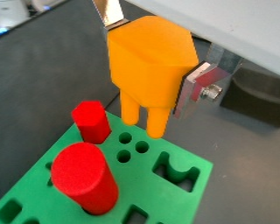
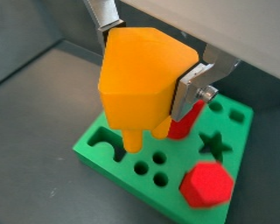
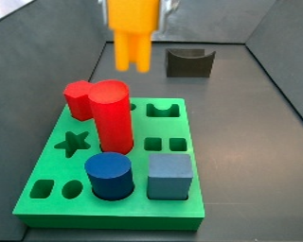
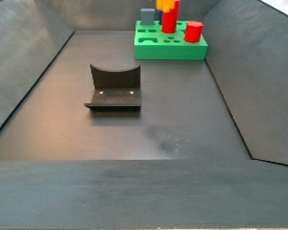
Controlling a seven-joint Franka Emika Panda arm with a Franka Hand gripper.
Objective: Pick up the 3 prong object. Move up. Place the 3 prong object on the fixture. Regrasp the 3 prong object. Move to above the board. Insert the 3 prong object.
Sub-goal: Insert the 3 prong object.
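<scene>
You've got the gripper [image 2: 152,66] above the board [image 3: 65,216], fingers [image 1: 205,81] clamped on the 3 prong object [image 1: 150,63], one silver plate on each side of its body. Both wrist views show the same grip.

The 3 prong object hangs upright, prongs pointing down, clear of the board surface. In a wrist view the prongs sit just over the cluster of small round holes [image 1: 132,147] in the board; in a side view the piece [image 3: 133,33] hangs over the far edge of the board, left of the fixture.

On the board in that side view:
- tall red cylinder [image 3: 113,117] standing upright near the middle
- shorter red piece [image 3: 79,99] just left of it, at the far-left corner
- blue cylinder [image 3: 109,176] at the near edge, blue block [image 3: 170,176] just right of it
- star cut-out [image 3: 73,144] at the left, square cut-outs [image 3: 166,145] right of the tall cylinder

The fixture [image 3: 189,62] stands on the dark floor beyond the board, well apart from it, with nothing on it. A side view from the opposite end puts the fixture [image 4: 112,89] nearer the camera and the board [image 4: 171,49] at the far end, with the orange piece [image 4: 167,4] just visible at the top edge above it
</scene>
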